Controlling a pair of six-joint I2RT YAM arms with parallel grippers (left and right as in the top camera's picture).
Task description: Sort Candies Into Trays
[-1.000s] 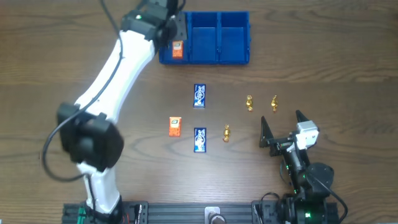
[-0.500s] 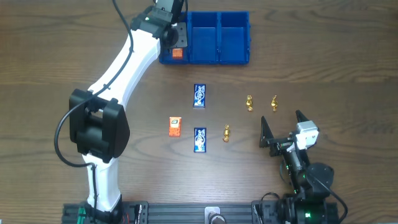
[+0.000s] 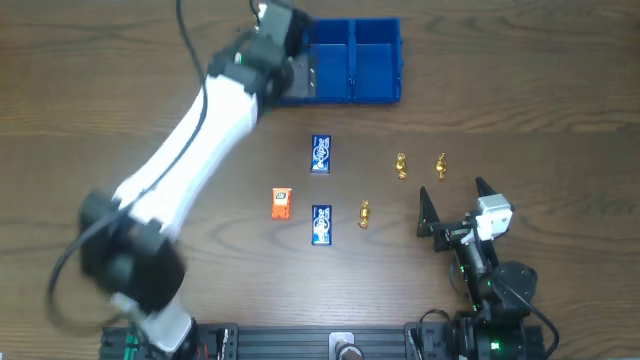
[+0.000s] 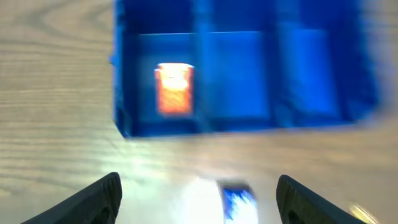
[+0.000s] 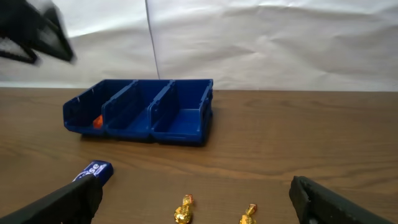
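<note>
The blue three-compartment tray [image 3: 378,60] stands at the table's far side. In the left wrist view one orange candy [image 4: 174,89] lies in an end compartment of the tray [image 4: 249,81]. My left gripper [image 3: 298,76] hovers at the tray's near left corner, open and empty [image 4: 199,202], with a blue candy [image 4: 238,200] below it. On the table lie two blue candies [image 3: 321,154] [image 3: 321,225], an orange candy [image 3: 282,203] and three gold candies [image 3: 401,165] [image 3: 441,166] [image 3: 364,213]. My right gripper [image 3: 449,212] rests open near the front right.
The right wrist view looks across the table to the tray [image 5: 140,112], a blue candy [image 5: 93,171] and two gold candies [image 5: 183,210] [image 5: 249,214]. Bare wood surrounds the candies on both sides.
The left arm has swung and its gripper has shifted slightly right and back from the tray's left compartment, where the orange candy stays. The right arm has not moved.
</note>
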